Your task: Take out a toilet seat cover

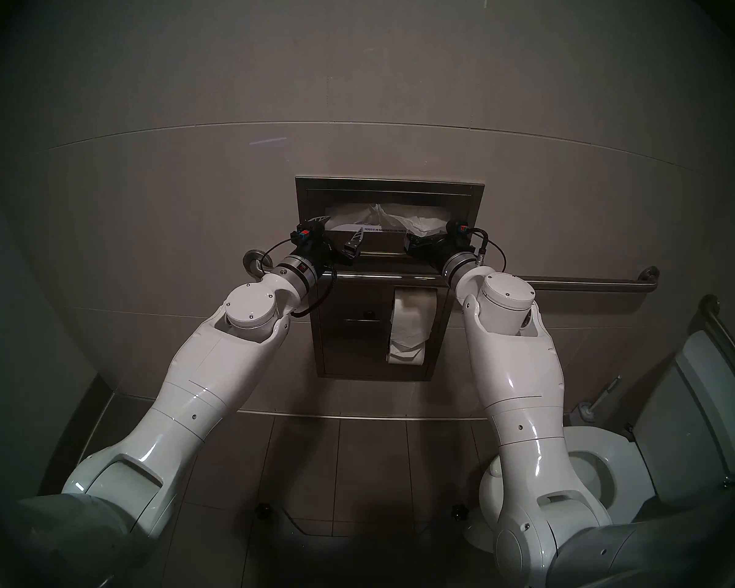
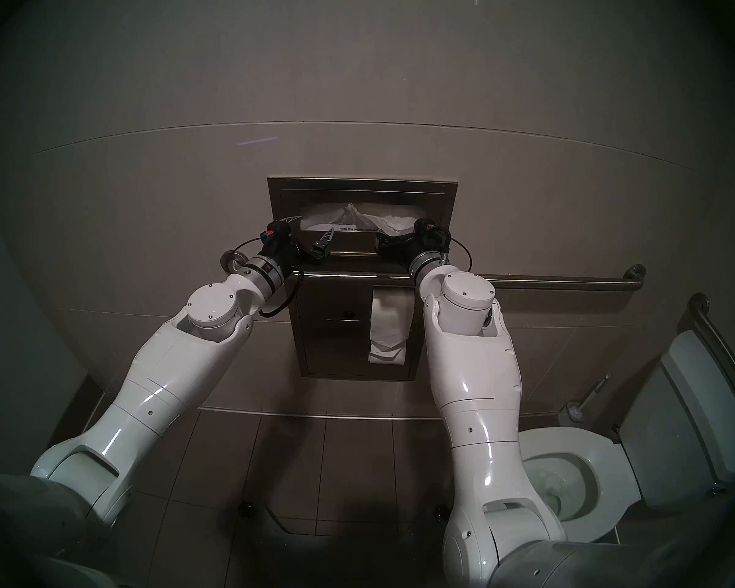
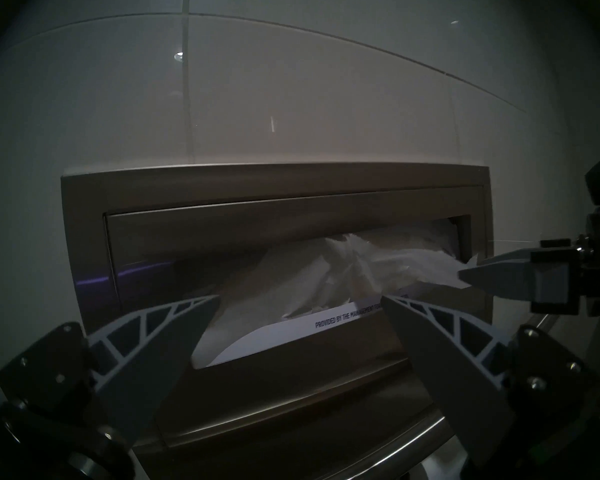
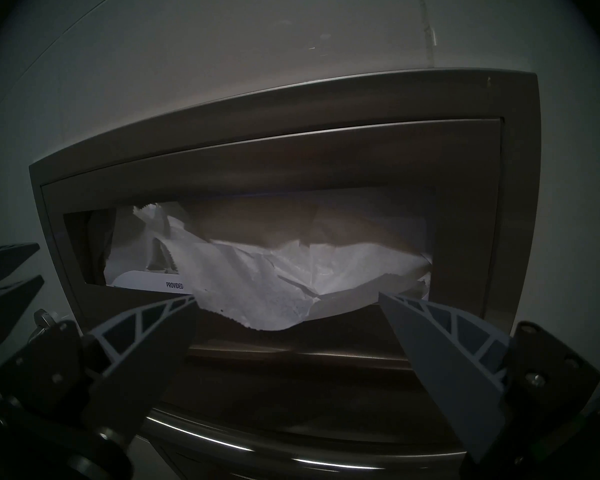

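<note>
The toilet seat cover (image 4: 257,295), a thin, crinkled white tissue-paper sheet, sits bunched in the slot of the brushed stainless-steel wall dispenser (image 4: 291,105), one loose flap spilling over the slot's lower edge toward its right end. Both pincers are released and hold nothing. The right pincer (image 4: 288,297) stands just in front of that hanging flap with its jaws wide either side of it; the left pincer (image 3: 300,297) faces the left half of the slot, jaws equally wide.

The main risk is tearing: paper this thin, snagged on the metal lip or pulled by one corner only, could rip and leave most of the sheet inside. Several layers seem crumpled together, though the dim slot makes that hard to confirm, so a deep pinch might drag out more than one cover. The white printed card (image 3: 291,334) along the slot's bottom edge could be caught instead of paper. A shallow closure may slip off the flap, and a fingertip driven forward could strike the steel lower edge.
</note>
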You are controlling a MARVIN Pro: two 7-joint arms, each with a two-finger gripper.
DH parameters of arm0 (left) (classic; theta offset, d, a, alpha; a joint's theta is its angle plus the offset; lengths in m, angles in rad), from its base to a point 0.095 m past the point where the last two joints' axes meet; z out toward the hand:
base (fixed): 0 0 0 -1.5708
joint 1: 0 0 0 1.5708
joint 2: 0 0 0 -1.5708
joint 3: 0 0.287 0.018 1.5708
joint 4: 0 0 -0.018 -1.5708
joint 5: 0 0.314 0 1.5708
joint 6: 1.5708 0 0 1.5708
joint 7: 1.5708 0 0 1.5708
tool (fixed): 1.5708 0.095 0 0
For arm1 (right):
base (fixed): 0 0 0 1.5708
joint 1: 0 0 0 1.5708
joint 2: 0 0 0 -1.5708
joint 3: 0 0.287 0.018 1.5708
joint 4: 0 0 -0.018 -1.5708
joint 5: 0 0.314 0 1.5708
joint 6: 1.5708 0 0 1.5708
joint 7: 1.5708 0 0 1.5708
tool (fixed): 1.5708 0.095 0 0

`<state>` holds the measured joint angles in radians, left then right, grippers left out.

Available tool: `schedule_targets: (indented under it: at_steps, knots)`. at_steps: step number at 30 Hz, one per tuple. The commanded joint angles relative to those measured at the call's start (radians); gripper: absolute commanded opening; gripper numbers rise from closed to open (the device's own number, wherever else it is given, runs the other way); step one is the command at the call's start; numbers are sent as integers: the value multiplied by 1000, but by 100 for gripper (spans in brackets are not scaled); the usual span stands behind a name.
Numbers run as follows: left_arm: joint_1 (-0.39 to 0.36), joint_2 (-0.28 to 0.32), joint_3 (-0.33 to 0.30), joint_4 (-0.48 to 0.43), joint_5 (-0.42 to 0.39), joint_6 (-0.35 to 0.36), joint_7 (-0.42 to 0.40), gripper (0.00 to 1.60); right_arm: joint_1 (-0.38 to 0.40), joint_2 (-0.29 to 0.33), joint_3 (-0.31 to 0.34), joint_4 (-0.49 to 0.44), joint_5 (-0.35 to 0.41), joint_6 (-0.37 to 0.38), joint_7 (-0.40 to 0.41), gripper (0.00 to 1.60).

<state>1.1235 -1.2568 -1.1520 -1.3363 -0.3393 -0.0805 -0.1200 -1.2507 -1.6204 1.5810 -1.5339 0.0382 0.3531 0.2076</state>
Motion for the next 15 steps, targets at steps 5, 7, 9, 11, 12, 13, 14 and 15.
schedule_targets:
  at_steps: [5,7,9,11,12,13,14,15]
  knots:
    - [-132,-70,-17,56,23,-34,47,160,3,6,4,-66,2,-11,-2,160]
    - [-131,-79,-21,59,30,-37,51,160,1,7,5,-69,3,-11,-3,160]
    - [-149,-87,-10,76,36,-45,52,160,-2,9,5,-73,4,-11,-4,160]
    - [-155,-96,-5,82,41,-50,53,160,-4,10,6,-75,5,-11,-5,160]
    - [-156,-98,-3,84,43,-51,54,160,-5,10,6,-77,6,-11,-5,160]
    - [-159,-103,0,88,46,-54,53,160,-5,11,6,-79,7,-11,-5,160]
    - [-161,-107,2,92,48,-57,53,160,-7,11,6,-81,7,-11,-5,160]
    - [-163,-110,4,95,50,-59,53,160,-8,11,6,-82,8,-11,-6,160]
